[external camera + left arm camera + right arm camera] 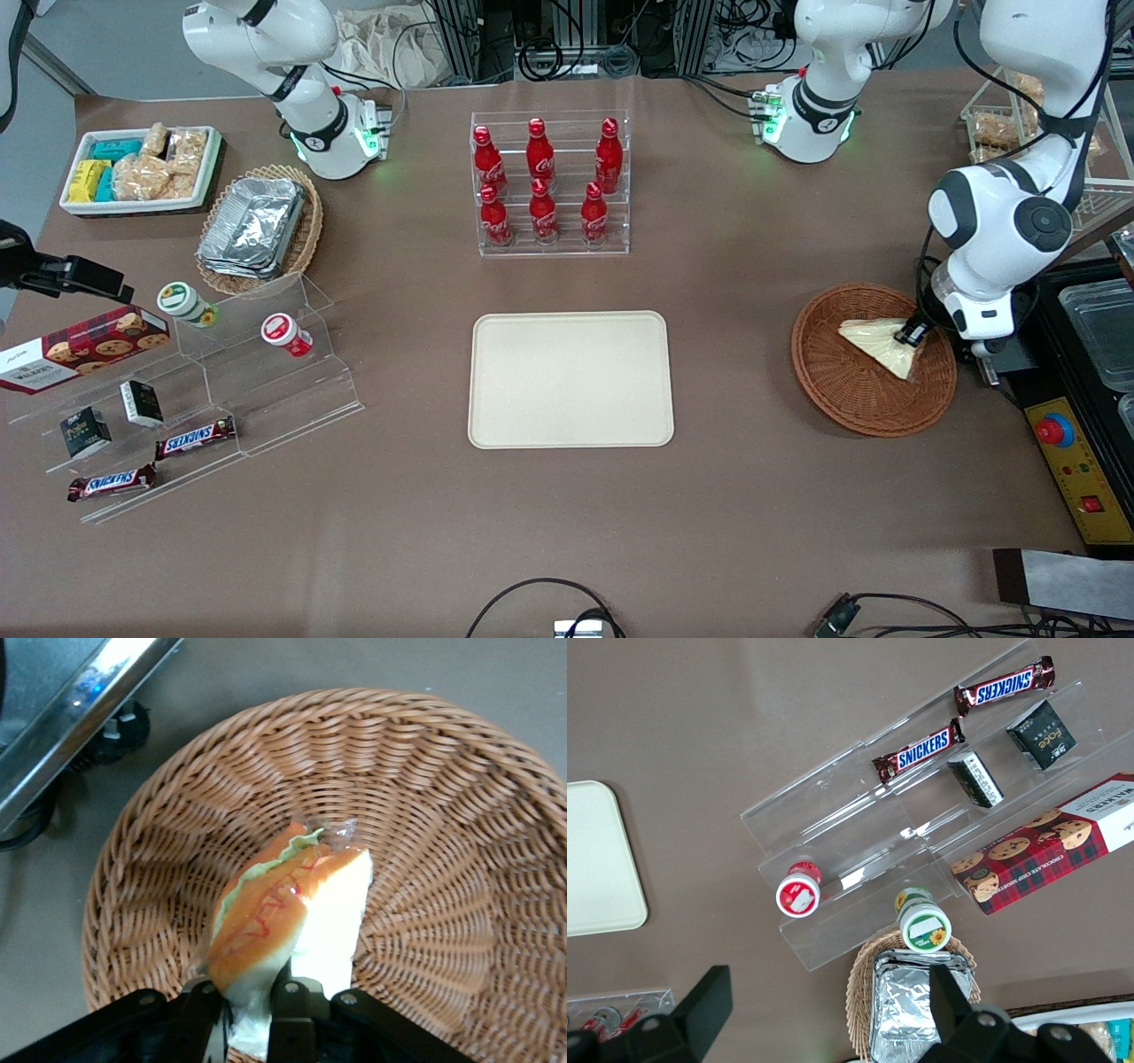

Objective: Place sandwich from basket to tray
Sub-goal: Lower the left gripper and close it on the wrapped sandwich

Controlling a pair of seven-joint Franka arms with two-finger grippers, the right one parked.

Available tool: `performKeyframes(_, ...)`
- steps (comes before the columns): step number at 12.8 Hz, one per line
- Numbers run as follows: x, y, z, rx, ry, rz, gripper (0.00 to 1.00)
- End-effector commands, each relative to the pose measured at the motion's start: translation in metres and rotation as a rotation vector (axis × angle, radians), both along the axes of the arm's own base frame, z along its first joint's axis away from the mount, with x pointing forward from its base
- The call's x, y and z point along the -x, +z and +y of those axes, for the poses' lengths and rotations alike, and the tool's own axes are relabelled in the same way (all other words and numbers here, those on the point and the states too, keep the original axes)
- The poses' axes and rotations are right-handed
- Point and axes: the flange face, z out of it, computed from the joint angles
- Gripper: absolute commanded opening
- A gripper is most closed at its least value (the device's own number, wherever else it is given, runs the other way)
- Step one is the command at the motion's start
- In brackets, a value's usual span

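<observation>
The sandwich (879, 344) lies in the basket (850, 403), which stands at about three o'clock from the tray (496, 416), toward the working arm's end of the table. It looks light and soft, and its clear wrap is probably slippery, so I think a gentle hold across the thick crust end is best, not on the thin point. The gripper (257, 997) is down in the basket with its fingers (288, 1005) closed on that end of the wedge, and the sandwich reaches away from it towards twelve o'clock in the left wrist view.

The triangular clear-wrapped white-bread sandwich (877, 344) lies in the round reddish-brown wicker basket (850, 399), toward the working arm's end of the bench (753, 496); the gripper (912, 335) is clamped on it. The flat rectangular cream plastic tray (570, 378) lies well apart.
</observation>
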Motion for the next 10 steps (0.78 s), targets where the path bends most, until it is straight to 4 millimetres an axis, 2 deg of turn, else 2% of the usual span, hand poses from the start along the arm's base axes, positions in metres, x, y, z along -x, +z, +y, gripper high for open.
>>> performKeyframes(1,-0.003,0.024,-0.024,-0.008,-0.06,-0.011,0.11)
performKeyframes(5,-0.005,0.051,-0.059,-0.118,-0.274,0.021,0.11)
performKeyframes(10,-0.01,0.089,-0.102,-0.289,-0.649,0.115,0.11)
